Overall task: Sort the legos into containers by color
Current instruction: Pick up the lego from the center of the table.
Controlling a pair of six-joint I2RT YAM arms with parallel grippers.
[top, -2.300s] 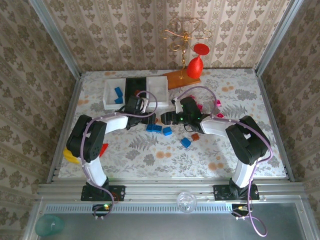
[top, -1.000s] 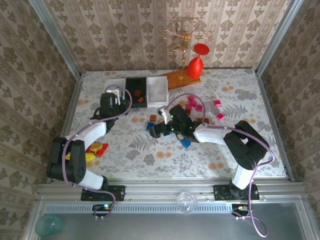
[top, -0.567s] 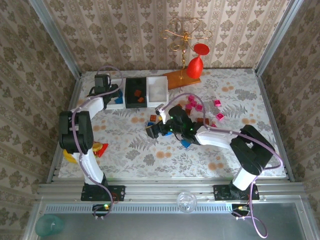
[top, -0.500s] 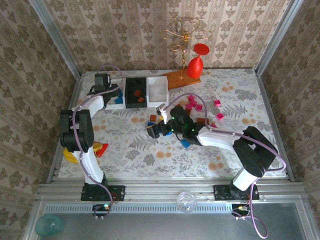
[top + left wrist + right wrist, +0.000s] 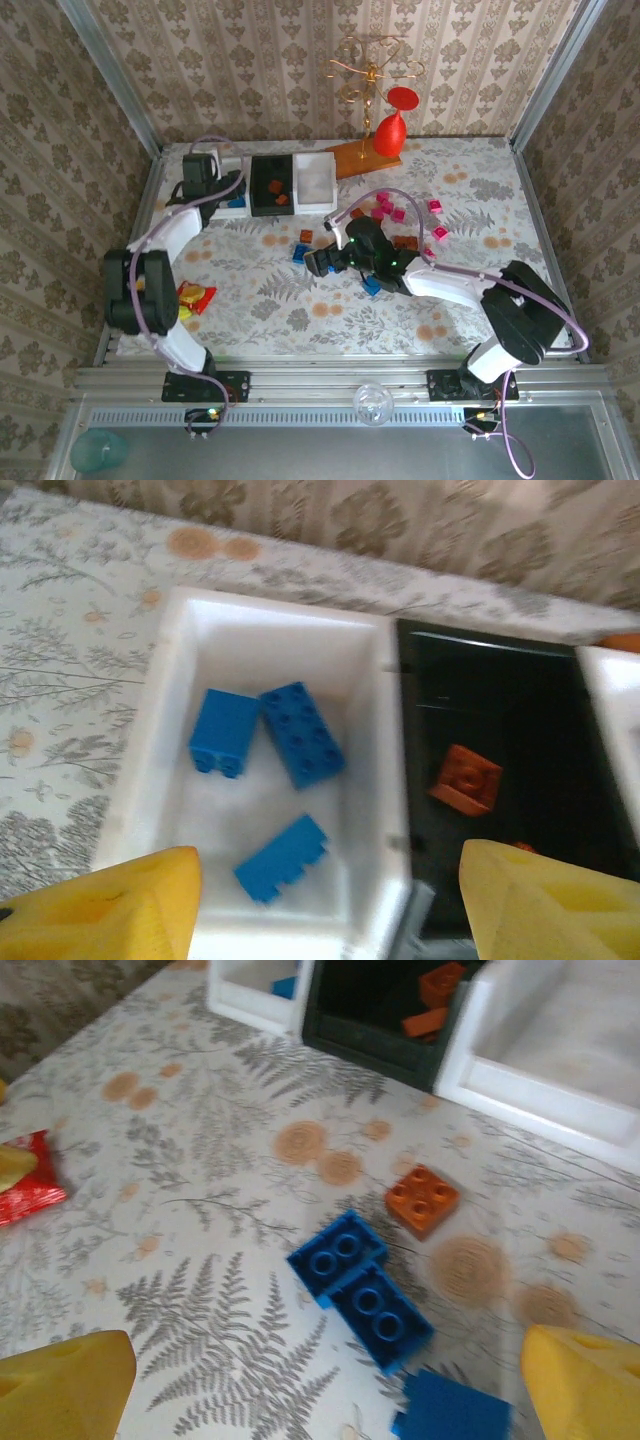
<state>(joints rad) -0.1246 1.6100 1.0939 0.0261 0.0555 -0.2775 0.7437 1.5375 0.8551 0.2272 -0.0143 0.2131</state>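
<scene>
**Surface and room.** The table [image 5: 448, 331] carries a pale fern-and-flower print. Patterned wallpaper [image 5: 250, 70] closes it in on three sides, with metal corner posts [image 5: 110, 80]. Three bins stand in a touching row at the far edge: the left white bin [image 5: 270, 610], the black bin [image 5: 262, 170] and the right white bin [image 5: 315, 180]. Just right of them are a wooden base [image 5: 345, 158] with a gold wire stand [image 5: 368, 70] and a red goblet [image 5: 392, 128].

**Left gripper** [image 5: 330, 920]. It hangs over the left white bin with its jaws well apart. Three blue bricks [image 5: 302, 732] lie loose on that bin's floor. An orange brick [image 5: 465, 778] lies in the black bin.

**Right gripper** [image 5: 325, 1390]. It hovers well above mid-table with its jaws spread wide. Ahead of it lie a touching blue pair [image 5: 360, 1290], with a loose orange brick [image 5: 422, 1198] just beside them. Pink bricks [image 5: 385, 210] are scattered further right.

**Obscured.**
- From above, the left arm covers most of the left white bin.
- In the left wrist view, a second orange piece [image 5: 515, 848] in the black bin is cut off by a yellow finger [image 5: 550, 900].
- A blue piece [image 5: 450, 1405] at the bottom of the right wrist view is too blurred to make out its shape.
- At the table's left edge, a yellow toy on something red [image 5: 190, 298] is partly hidden by the left arm, and I cannot tell what they are.
</scene>
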